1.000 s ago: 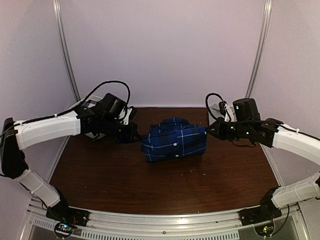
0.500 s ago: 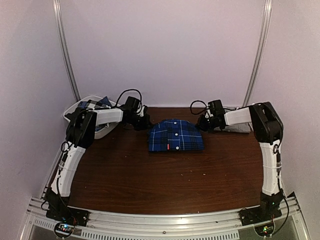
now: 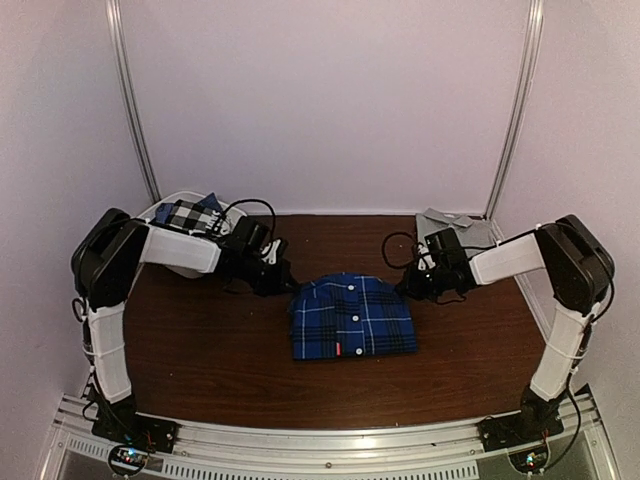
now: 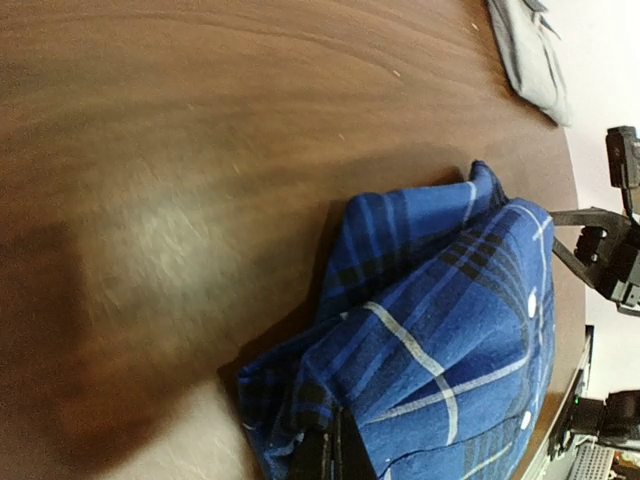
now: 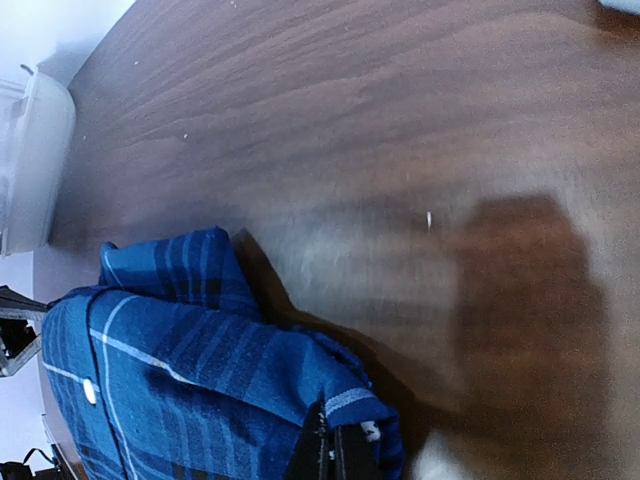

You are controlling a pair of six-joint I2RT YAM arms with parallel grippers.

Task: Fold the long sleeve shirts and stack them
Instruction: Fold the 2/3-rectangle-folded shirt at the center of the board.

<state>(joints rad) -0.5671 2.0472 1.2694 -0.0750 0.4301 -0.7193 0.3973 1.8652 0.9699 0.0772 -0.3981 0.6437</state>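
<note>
Blue plaid shirt [image 3: 352, 318]: a folded bundle at the middle of the worktop [image 3: 240, 380], buttons up, near hem lying flat. I judge the fold to be loose, so any jerk from me could spring it open.
Left tool [image 3: 284, 282]: my fingers are pinched tight on the bundle's far-left corner, with cloth bunched between them in the wrist view. If I pull away before letting go, that corner drags and the layers peel apart.
Right tool [image 3: 408, 286]: also clamped, on the far-right corner, with a fold of plaid caught at the fingertips. If it lets go at a different time from the left, the bundle could twist or skew.
Snag risk: cloth may cling to a fingertip on opening and lift with it. Opening fully and then rising straight up looks safest.
Grey shirt [image 3: 452, 228]: at the far right of the worktop, well apart from the plaid. The shirts must end up stacked, and a bundle carried by two corners alone might sag in the middle and unfold.
Black-and-white check shirt [image 3: 186, 214]: far left, in the white basket [image 3: 160, 207], and not yet folded as far as I can tell. My left arm's cable [image 3: 250, 204] loops near the basket and could catch.
</note>
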